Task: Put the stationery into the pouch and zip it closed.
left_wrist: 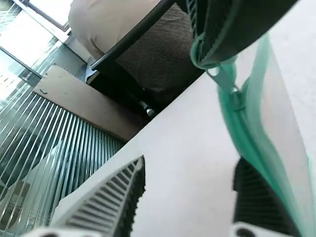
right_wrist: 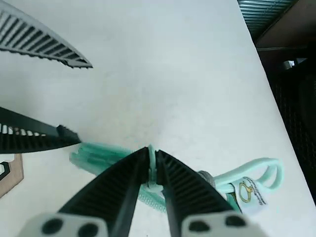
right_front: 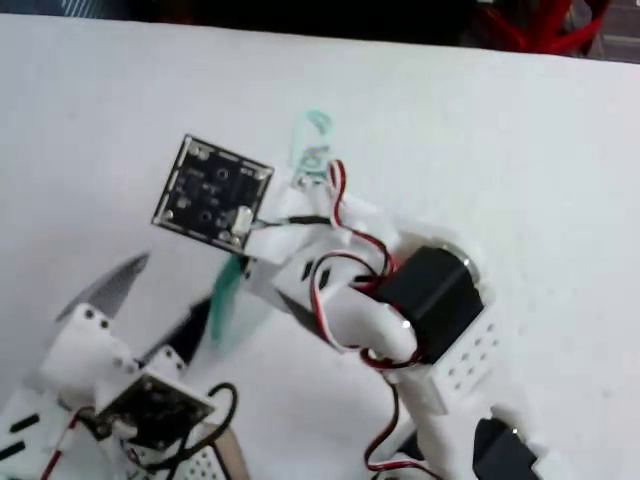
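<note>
Both grippers attend the teal pouch near the worktop's middle: right gripper clenched on the zipper pull, left gripper spread wide alongside. Zipping seems underway, unfinished.

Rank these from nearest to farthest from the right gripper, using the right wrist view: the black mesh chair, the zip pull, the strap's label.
1. zip pull: pinched in the right gripper.
2. label: lying on the table, off to one side.
3. black mesh chair: past the table's edge.
</note>
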{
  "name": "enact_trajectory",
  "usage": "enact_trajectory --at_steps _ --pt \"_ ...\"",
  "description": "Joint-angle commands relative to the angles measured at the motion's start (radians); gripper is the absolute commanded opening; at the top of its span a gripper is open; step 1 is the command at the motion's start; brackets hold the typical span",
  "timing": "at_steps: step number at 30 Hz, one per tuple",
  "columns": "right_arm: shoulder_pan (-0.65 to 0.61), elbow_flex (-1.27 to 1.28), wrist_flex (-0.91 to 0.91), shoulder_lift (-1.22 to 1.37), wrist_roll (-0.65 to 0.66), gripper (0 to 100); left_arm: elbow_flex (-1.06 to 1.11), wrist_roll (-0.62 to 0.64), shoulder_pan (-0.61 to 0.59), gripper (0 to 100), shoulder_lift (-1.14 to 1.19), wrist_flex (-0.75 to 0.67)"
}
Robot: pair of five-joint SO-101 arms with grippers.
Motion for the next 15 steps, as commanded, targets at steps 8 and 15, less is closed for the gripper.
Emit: enact_trajectory --at_steps 8,15 --pt "0.010 -0.032 -0.007 -0.024 0.009 1.9 -0.235 0.302 0.122 33 0.002 0.199" --pt "0.008 -0.032 -0.002 -0.035 0.002 1.9 0.041 0.512 0.182 33 -0.002 0.006"
